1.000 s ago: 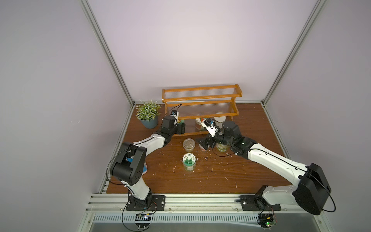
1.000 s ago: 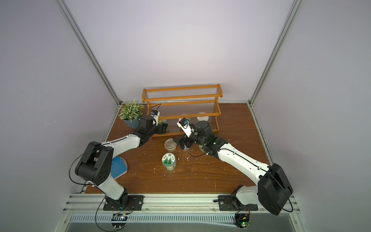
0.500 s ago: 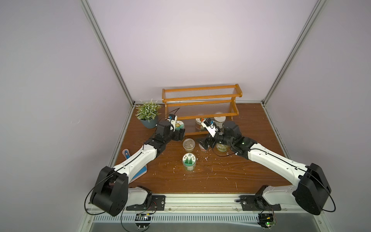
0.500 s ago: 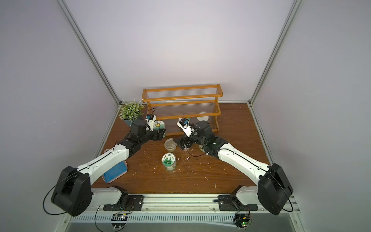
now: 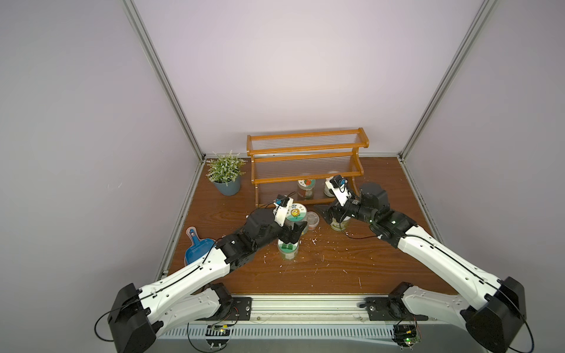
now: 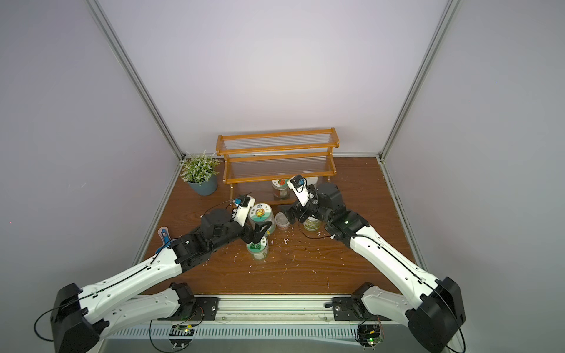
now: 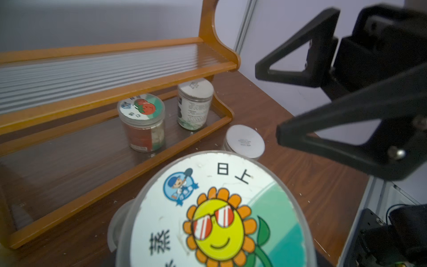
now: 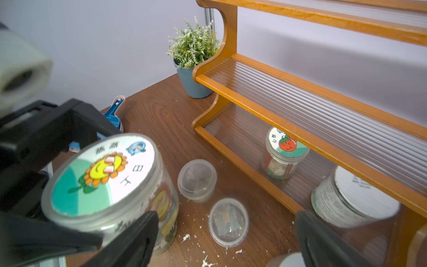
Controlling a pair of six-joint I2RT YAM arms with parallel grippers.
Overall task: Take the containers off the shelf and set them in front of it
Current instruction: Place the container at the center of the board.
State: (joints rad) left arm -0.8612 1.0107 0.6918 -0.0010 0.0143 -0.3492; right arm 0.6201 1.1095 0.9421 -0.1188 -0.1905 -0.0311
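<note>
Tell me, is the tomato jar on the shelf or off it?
On it: the tomato jar stands upright on the shelf's bottom tier, beside a white-lidded jar.

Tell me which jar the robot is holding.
The sunflower-lid jar. Only that one is gripped by the left hand; the rest stand free.

Soft, even light fills both top views, with only faint shadows. The wrist views are dimmer (greyer, detail softer); the sunflower jar (image 7: 221,219) looms blurred near the left wrist's lens
</note>
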